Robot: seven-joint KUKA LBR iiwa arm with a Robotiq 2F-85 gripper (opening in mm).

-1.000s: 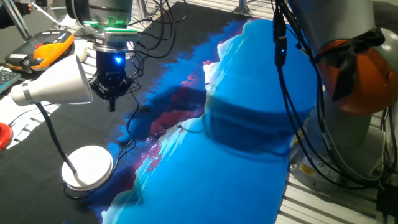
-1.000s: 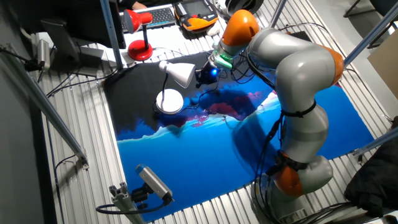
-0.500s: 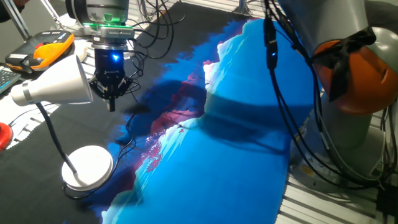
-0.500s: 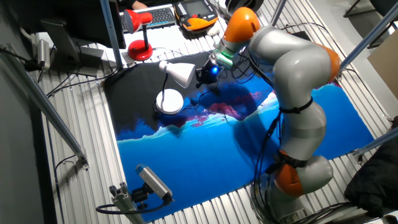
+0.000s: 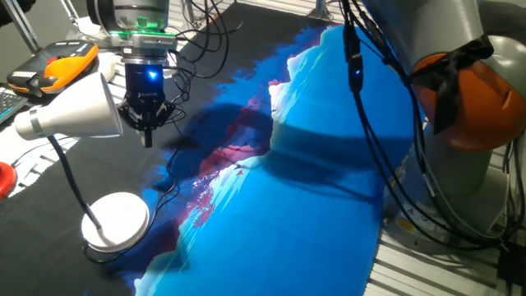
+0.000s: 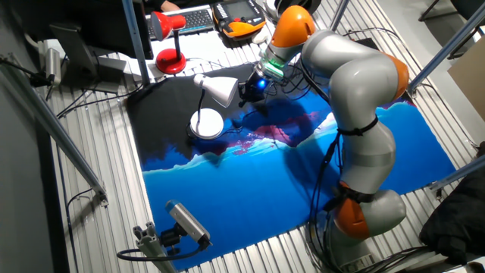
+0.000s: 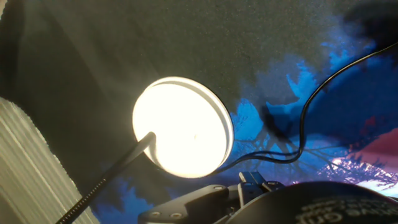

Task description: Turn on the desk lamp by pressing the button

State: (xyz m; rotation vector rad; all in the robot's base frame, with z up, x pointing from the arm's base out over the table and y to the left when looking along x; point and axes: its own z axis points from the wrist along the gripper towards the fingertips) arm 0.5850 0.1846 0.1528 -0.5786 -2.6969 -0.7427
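The desk lamp has a white cone shade, a thin dark neck and a flat round white disc base on the black cloth. It also shows in the other fixed view. My gripper hangs above the cloth just right of the shade, behind and to the right of the base, touching nothing. Its dark fingers meet in one narrow tip. In the hand view the base lies bright white below, with the neck running to the lower left. No button can be made out.
A black cable trails over the cloth near the base. The blue patterned cloth covers the right side. An orange and black pendant, a keyboard and a red lamp stand behind. A camera sits at the front.
The arm's upper links and hanging cables have shifted a little. The gripper stays in place at about the same height. The lamp has not moved.
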